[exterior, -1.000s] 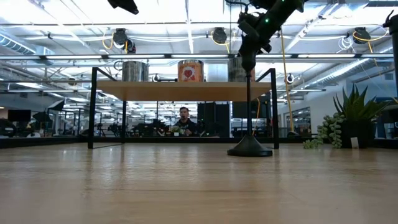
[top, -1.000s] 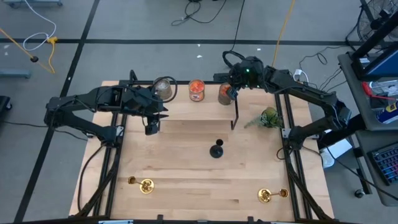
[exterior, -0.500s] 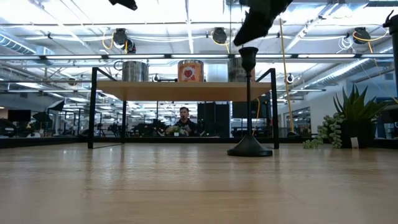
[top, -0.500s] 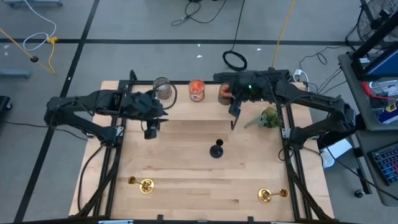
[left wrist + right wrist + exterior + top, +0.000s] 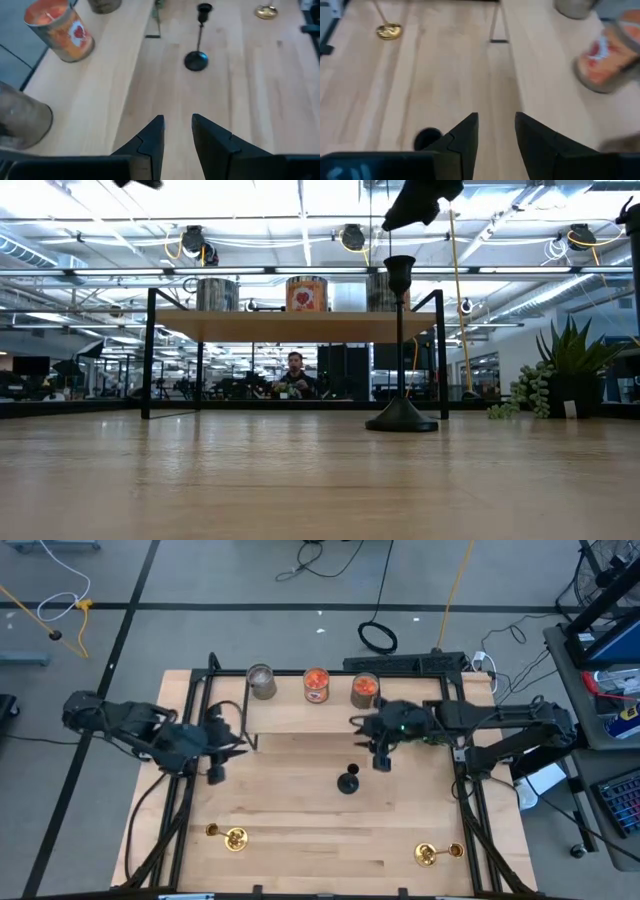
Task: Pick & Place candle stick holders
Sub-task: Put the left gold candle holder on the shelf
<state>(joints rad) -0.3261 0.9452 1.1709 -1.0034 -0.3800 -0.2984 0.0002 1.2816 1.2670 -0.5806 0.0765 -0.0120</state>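
Judged to be at the reach step, with nothing gripped yet. Counted on the tabletop [image 5: 300, 810], from big to small: one raised shelf [image 5: 300, 718] at the far side; two dark arms; three jars on the shelf, namely a grey jar [image 5: 262, 681] and two orange jars [image 5: 316, 684] [image 5: 364, 690]; one plant [image 5: 560, 375] at the right; three candle stick holders. Seen at mid-tabletop: the right pincer [image 5: 381, 761], narrowly parted and empty, just beside and above the black holder [image 5: 347, 780], which stands upright and untouched. Seen nearer the left edge: the left pincer [image 5: 214, 776], also narrowly parted, holding nothing, well apart from every holder. Found at the near corners: the left gold holder [image 5: 232, 838] and the right gold holder [image 5: 430, 854]; hard to say whether upright or lying. Next, probably: lowering the right pincer around the black stem and closing gently, since a thin stem on a small base could tip.
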